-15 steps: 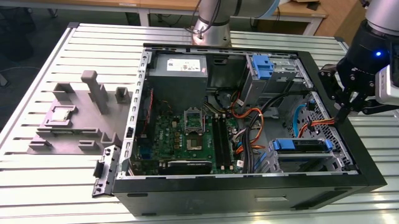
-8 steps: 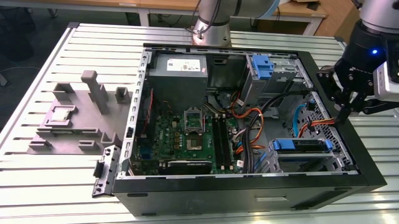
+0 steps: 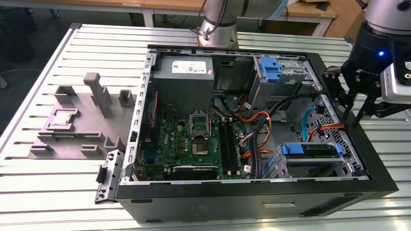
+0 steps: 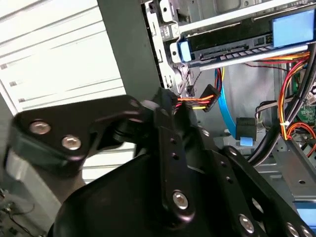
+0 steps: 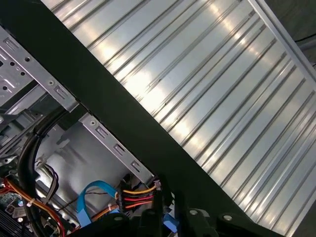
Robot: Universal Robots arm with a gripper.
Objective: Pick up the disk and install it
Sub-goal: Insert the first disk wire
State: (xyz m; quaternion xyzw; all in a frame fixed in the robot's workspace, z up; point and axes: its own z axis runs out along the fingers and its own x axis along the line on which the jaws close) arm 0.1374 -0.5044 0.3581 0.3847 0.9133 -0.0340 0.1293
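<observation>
Table (image 3: 51, 192): slotted alu, w/ open PC case (image 3: 257, 202) | fingers (image 3: 347, 109) spread, empty, at case rim | desks (image 3: 160, 5) behind

the exterior view looks steeply down from high up on the whole open computer case (image 3: 257, 202) and slatted table (image 3: 70, 192). both wrist views sit close by the gripper (image 3: 357, 111) above the case's wall on the exterior view's right. the second faces into the case and the first out across the table — they share the orange-and-yellow cable plug (image 4: 207, 96).

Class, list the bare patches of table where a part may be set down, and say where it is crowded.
At the exterior view's left, bare table borders the grey fixture on its far and near sides, beside the case. Inside the case, cables crowd the motherboard; the pincer hangs at its wall.
</observation>
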